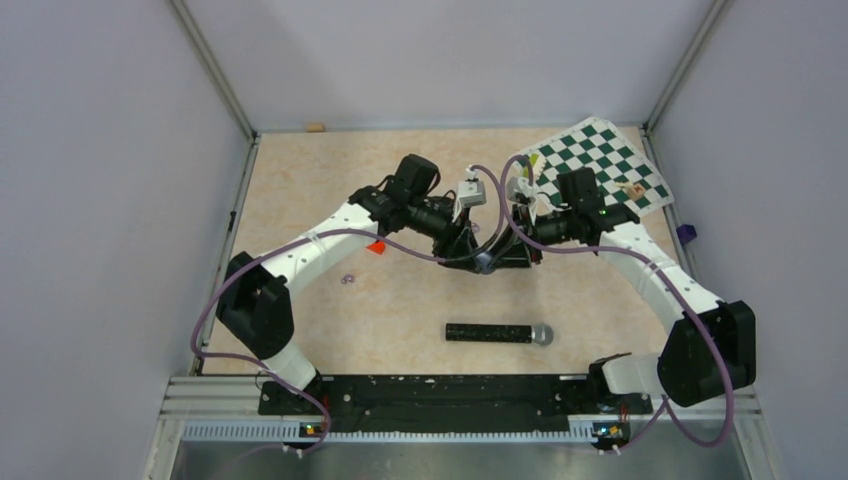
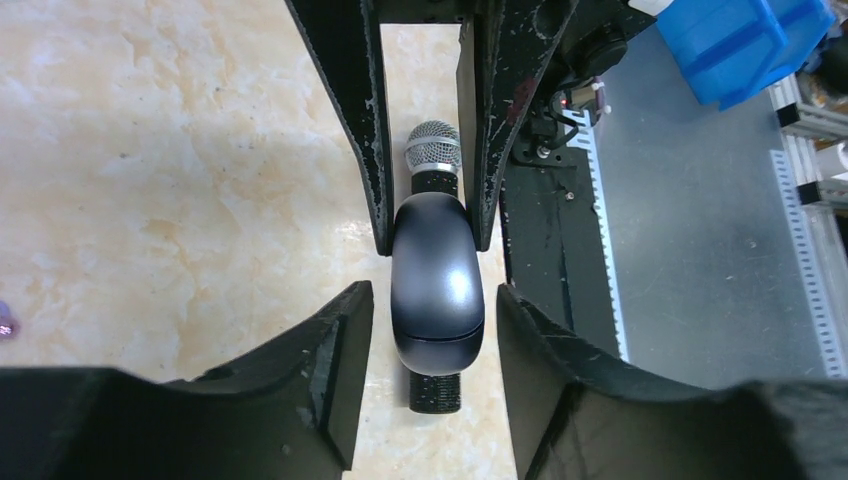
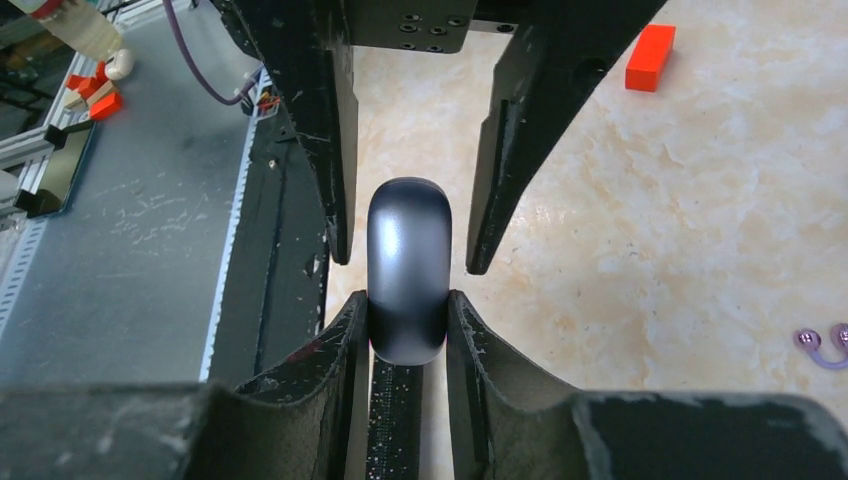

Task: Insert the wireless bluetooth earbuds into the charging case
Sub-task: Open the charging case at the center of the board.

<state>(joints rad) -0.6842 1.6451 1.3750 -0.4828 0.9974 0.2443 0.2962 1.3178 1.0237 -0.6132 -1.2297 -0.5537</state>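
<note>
Right wrist view shows the right pincer (image 3: 406,300) clamped on one end of the charging case (image 3: 407,250), both pads touching its glossy sides; the left pincer (image 2: 432,292) brackets the same closed case, jaws slightly parted with a thin gap each side; the case sits between both pincers over the surface (image 2: 150,170); the microphone (image 2: 433,150) lies beyond it.

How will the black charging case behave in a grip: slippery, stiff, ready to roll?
The charging case looks glossy and rounded, so it may slip or pivot between the right gripper's fingers pressing its sides. It seems rigid, likely keeping its shape. Set on the table, its curved shell would probably rock.
</note>
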